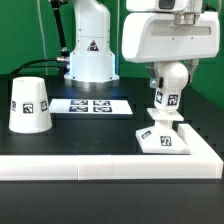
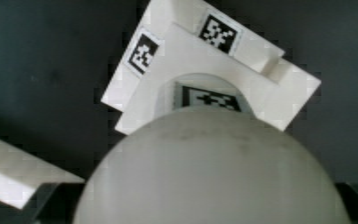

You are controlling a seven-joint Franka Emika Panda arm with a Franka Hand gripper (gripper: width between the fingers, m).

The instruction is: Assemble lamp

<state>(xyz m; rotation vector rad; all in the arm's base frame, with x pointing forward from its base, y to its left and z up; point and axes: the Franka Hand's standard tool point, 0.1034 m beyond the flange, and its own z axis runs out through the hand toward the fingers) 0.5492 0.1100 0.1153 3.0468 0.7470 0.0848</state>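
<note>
The flat square lamp base (image 1: 161,139) lies on the black table at the exterior view's right, tags on top. My gripper (image 1: 166,72) is shut on the round bulb (image 1: 169,78) and holds it upright, its tagged stem (image 1: 163,104) standing on the base. In the wrist view the bulb (image 2: 202,170) fills the foreground, its stem (image 2: 208,98) meets the base (image 2: 202,55), and dark fingertips (image 2: 48,202) show at either side of it. The tapered shade (image 1: 31,104) stands alone at the exterior view's left.
The marker board (image 1: 90,105) lies flat behind the middle of the table. The long white border wall (image 1: 110,161) runs along the front edge and turns up at the right. The robot's white pedestal (image 1: 88,50) stands at the back.
</note>
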